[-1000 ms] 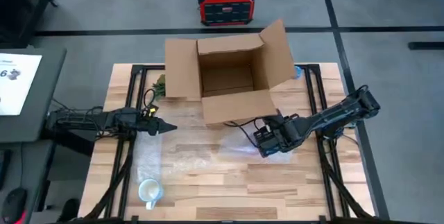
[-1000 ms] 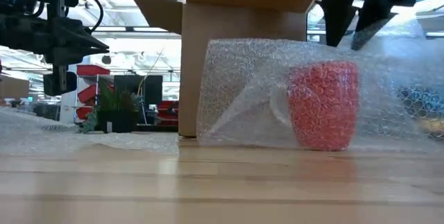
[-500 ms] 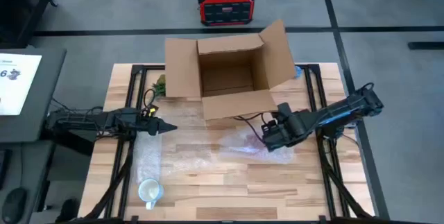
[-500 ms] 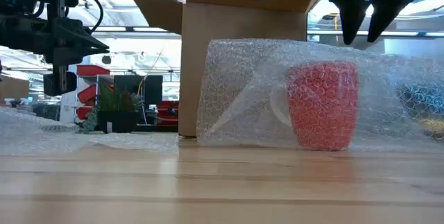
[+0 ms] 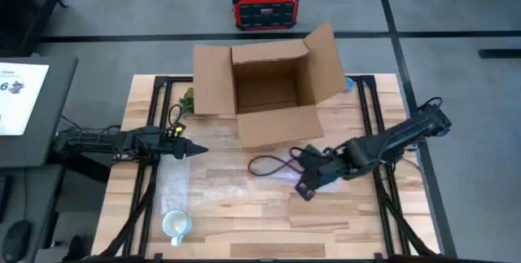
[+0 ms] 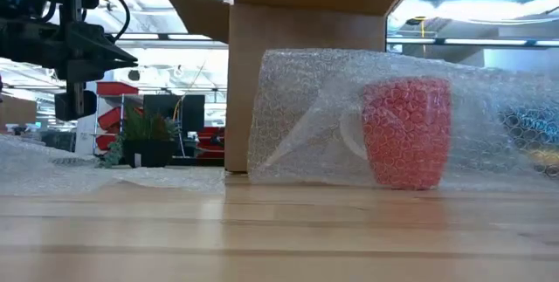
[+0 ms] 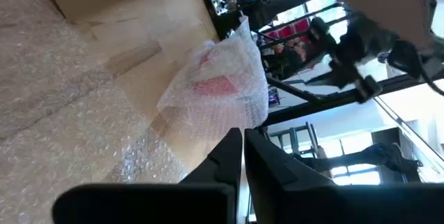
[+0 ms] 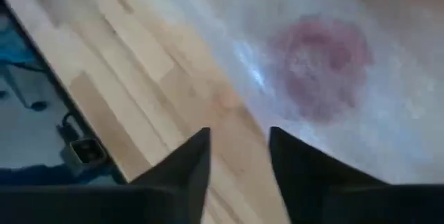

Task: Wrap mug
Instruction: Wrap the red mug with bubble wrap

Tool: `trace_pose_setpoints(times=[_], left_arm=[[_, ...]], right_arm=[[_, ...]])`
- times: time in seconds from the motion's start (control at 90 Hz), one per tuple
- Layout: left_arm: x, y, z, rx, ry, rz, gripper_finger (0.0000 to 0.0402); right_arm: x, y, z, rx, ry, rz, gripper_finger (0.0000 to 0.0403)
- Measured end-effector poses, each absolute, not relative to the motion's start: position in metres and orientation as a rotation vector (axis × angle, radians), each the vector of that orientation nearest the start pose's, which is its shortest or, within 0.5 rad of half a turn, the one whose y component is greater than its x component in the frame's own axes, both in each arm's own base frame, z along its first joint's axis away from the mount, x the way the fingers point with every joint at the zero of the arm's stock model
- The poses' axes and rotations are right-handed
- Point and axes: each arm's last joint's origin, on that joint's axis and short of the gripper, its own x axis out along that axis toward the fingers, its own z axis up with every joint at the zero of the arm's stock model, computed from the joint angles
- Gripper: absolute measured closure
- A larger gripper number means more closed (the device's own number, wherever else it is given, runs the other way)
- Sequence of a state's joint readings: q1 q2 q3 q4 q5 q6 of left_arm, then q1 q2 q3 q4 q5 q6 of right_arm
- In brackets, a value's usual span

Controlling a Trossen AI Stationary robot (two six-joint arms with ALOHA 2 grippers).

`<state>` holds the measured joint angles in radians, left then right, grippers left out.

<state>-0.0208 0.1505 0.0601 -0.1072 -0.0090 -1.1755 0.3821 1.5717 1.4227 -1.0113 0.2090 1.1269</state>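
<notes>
From above, my right gripper [image 5: 304, 188] and arm cover the red mug [image 6: 407, 132]. The bubble wrap [image 6: 349, 116] blurs the mug's surface; my right wrist view shows only a smeared red patch.

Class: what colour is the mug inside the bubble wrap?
Red mug; clearest in the low view.

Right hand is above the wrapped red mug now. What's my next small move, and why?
Probably lower the open right hand onto the loose bubble wrap beside the red mug and pinch it: the wrap only drapes the upright mug, and nothing holds it.
</notes>
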Motion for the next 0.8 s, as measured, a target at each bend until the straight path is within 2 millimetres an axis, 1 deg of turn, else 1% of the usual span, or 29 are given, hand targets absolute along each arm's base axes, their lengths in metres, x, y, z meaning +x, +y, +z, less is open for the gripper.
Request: trace_pose_setpoints(times=[0.078, 0.133, 0.267, 0.344, 0.467, 0.544, 0.589, 0.689, 0.8], left_arm=[[0.103, -0.002, 0.162, -1.17, 0.181, 0.107, 0.0402], [0.103, -0.002, 0.162, -1.172, 0.181, 0.107, 0.0402], [0.103, -0.002, 0.162, -1.182, 0.18, 0.108, 0.0402], [0.103, -0.002, 0.162, -1.184, 0.18, 0.108, 0.0402], [0.103, -0.002, 0.162, -1.184, 0.179, 0.109, 0.0402], [0.103, -0.002, 0.162, -1.186, 0.179, 0.109, 0.0402], [0.103, -0.002, 0.162, -1.19, 0.179, 0.109, 0.0402], [0.103, -0.002, 0.162, -1.194, 0.178, 0.11, 0.0402], [0.103, -0.002, 0.162, -1.194, 0.178, 0.11, 0.0402]], right_arm=[[0.303, 0.1, 0.287, 0.661, 1.069, -0.539, 0.0376], [0.311, 0.093, 0.276, 0.664, 1.106, -0.567, 0.0393], [0.325, 0.084, 0.247, 0.682, 1.251, -0.628, 0.0399], [0.332, 0.08, 0.231, 0.661, 1.314, -0.647, 0.0402], [0.342, 0.079, 0.205, 0.626, 1.403, -0.645, 0.0402], [0.346, 0.079, 0.193, 0.607, 1.446, -0.637, 0.0403], [0.348, 0.08, 0.189, 0.603, 1.46, -0.615, 0.0403], [0.349, 0.08, 0.189, 0.611, 1.482, -0.582, 0.0403], [0.346, 0.083, 0.205, 0.61, 1.469, -0.561, 0.0403]])
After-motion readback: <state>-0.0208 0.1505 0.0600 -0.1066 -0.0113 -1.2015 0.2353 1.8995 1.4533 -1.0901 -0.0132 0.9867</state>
